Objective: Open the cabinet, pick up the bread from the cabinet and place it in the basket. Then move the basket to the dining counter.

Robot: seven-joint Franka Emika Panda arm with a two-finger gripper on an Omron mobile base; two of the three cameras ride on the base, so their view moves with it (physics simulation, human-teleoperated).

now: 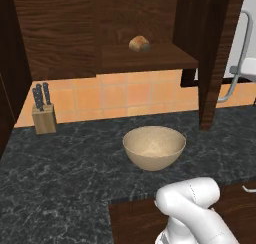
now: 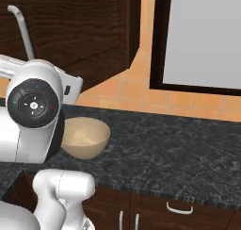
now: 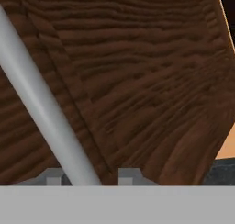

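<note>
The cabinet (image 1: 150, 33) door is seen swung wide in the left base view, edge-on at about two o'clock, with its silver bar handle (image 1: 239, 63) curving out at the right edge — so the opening step looks all but done. In the hand view the handle (image 3: 43, 108) runs as a grey bar from ten o'clock down to six, passing between the two finger tips of the gripper (image 3: 87, 177); the jaws are set close on either side of the bar, though whether they actually clamp it cannot be told.

The bread (image 1: 139, 43), a small brown loaf, is found on the cabinet shelf at twelve o'clock, untouched. The basket (image 1: 154, 147) stands on the black speckled counter (image 1: 60, 178) directly below, at the centre of the left base view and at nine o'clock in the right base view — and nothing is seen in it but its speckled beige lining. A knife block (image 1: 43, 113) with dark-handled knives is parked at nine o'clock against the tiled wall.

Still to be done, by this reckoning: handle released, bread fetched, bread dropped in, basket carried to the dining counter.
</note>
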